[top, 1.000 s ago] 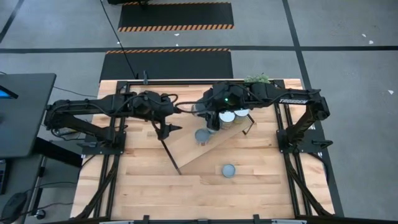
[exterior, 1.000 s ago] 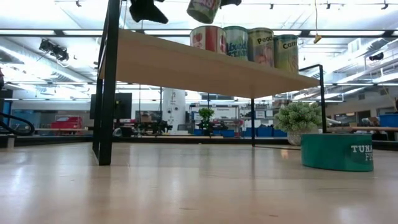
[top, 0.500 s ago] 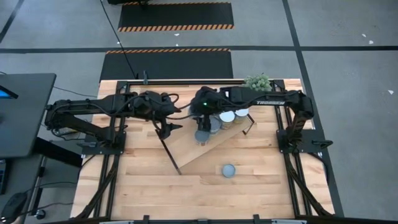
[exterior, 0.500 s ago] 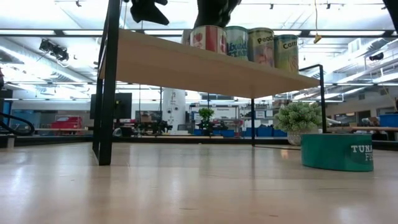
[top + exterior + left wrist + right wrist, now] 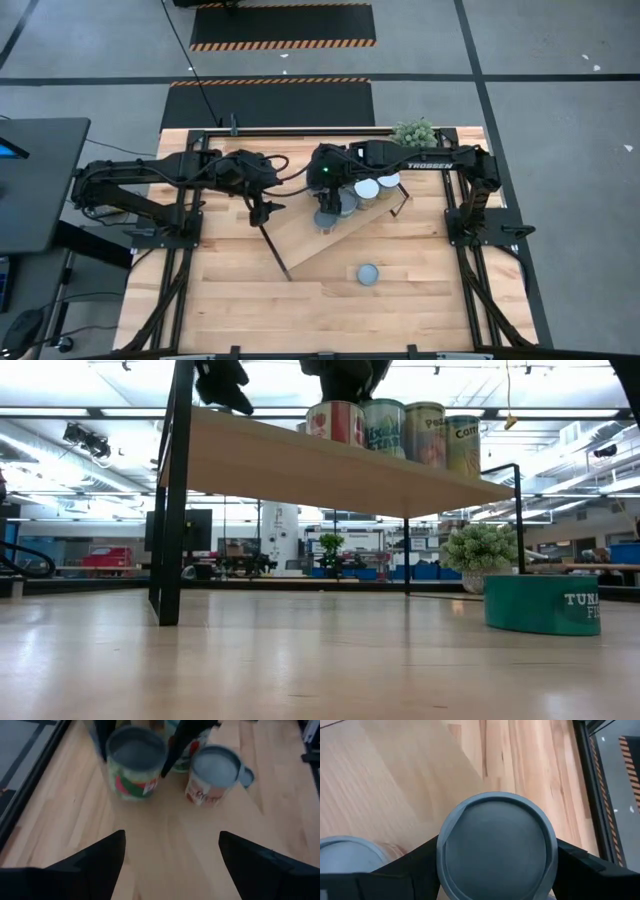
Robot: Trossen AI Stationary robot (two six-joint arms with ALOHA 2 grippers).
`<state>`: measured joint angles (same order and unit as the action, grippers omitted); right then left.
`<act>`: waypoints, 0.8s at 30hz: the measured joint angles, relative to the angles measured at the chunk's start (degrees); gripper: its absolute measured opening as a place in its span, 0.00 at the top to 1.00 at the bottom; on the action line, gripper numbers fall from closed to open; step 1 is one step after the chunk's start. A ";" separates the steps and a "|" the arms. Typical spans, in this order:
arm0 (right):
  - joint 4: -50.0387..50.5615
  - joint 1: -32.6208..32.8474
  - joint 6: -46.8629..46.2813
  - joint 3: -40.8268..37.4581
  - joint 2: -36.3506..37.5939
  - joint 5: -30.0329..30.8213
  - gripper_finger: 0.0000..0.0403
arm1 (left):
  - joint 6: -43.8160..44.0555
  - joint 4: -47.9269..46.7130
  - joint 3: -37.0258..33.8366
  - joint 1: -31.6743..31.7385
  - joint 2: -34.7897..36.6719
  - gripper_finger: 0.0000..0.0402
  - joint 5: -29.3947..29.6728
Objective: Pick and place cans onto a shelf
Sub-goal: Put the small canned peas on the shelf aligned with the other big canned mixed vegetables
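My right gripper (image 5: 326, 205) is over the left end of the light-wood shelf (image 5: 300, 240) and is shut on a can with a grey top (image 5: 496, 852) and a green-and-red label (image 5: 136, 775). Several other cans (image 5: 366, 188) stand in a row on the shelf (image 5: 300, 460) to its right; they also show in the low view (image 5: 400, 430). A teal tuna tin (image 5: 368, 273) stands on the tabletop. My left gripper (image 5: 263, 207) hangs open and empty over the shelf's left end; its fingers (image 5: 95, 865) point toward the held can. My right gripper pinches the can's round side wall (image 5: 442, 865) between its two fingers, just below the top rim. The fingers (image 5: 177, 747) come from above and point down on opposite sides of the can. The can stands upright, its bottom (image 5: 134, 795) at the shelf top.
A small green plant (image 5: 415, 130) stands at the table's far right corner, behind the shelf's right end (image 5: 480, 550). The shelf's black legs (image 5: 172, 510) stand on the tabletop. Bare tabletop (image 5: 250, 300) lies toward the near edge.
My right gripper has carried the can from above the row of cans toward the table's left and down. The can, tilted and lifted a second ago, now stands upright at the shelf top beside the row.
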<state>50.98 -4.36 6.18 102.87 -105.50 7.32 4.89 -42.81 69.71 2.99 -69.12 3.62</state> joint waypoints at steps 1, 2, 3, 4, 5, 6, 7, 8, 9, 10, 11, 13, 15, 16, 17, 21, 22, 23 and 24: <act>-0.14 0.00 0.04 0.00 0.21 0.08 0.27 | -0.04 -0.65 0.01 0.10 0.34 0.19 0.55; -0.49 -0.02 0.04 0.00 0.39 0.12 0.27 | -0.13 -1.00 0.04 0.21 0.67 0.19 1.05; -0.63 -0.02 0.04 0.00 0.59 0.10 0.27 | -0.59 -1.89 0.04 0.41 1.24 0.19 1.47; -0.59 0.00 0.04 0.00 0.62 0.10 0.27 | -0.96 -3.75 0.02 0.67 1.78 0.19 1.98; -0.66 -0.01 0.04 0.00 0.64 0.10 0.27 | -1.26 -4.70 0.02 0.91 2.09 0.19 2.58; -0.76 -0.02 0.04 0.00 0.64 0.10 0.27 | -1.30 -5.17 0.04 1.11 2.71 0.19 3.45; -0.73 -0.02 0.04 0.00 0.63 0.10 0.27 | -1.34 -6.81 0.03 1.44 3.47 0.19 4.30; -0.67 -0.02 0.04 0.00 0.64 0.10 0.27 | -1.51 -8.36 0.02 1.82 4.18 0.19 5.18; -0.65 -0.02 0.04 0.00 0.66 0.10 0.27 | -1.56 -8.57 0.02 2.20 5.06 0.19 5.83; -0.63 -0.02 0.04 0.00 0.66 0.10 0.27 | -1.56 -8.83 0.02 2.62 5.93 0.19 6.38; -0.59 -0.02 0.04 0.00 0.66 0.08 0.27 | -1.59 -9.55 0.02 3.07 6.70 0.19 6.96; -1.02 0.00 0.06 0.00 0.66 0.10 0.27 | -1.63 -9.86 0.02 3.97 8.25 0.19 7.64; -0.96 0.02 0.08 0.35 0.66 0.10 0.27 | -1.48 -9.78 0.03 4.78 9.66 0.19 7.85; -1.02 0.02 0.10 0.73 0.66 0.10 0.27 | -1.31 -9.85 0.02 5.15 10.13 0.19 7.85; -1.07 0.04 0.16 1.16 0.66 0.10 0.27 | -1.17 -9.56 0.04 5.39 10.34 0.19 7.88; -0.55 -0.17 0.40 1.86 0.73 0.08 0.27 | -1.08 -9.14 0.02 5.86 11.08 0.19 7.81; -0.22 -0.30 0.45 1.86 0.73 0.08 0.27 | -1.08 -9.15 0.02 5.86 11.08 0.19 7.80; 0.09 -0.42 0.45 1.86 0.73 0.02 0.27 | -1.10 -9.43 0.02 5.86 11.04 0.19 7.80; 0.53 -0.54 0.47 1.86 0.73 -0.37 0.27 | -1.10 -9.46 0.02 5.86 11.00 0.19 7.74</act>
<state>51.51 -4.90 6.65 104.73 -104.77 6.95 3.79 -52.27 69.73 8.84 -58.13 11.36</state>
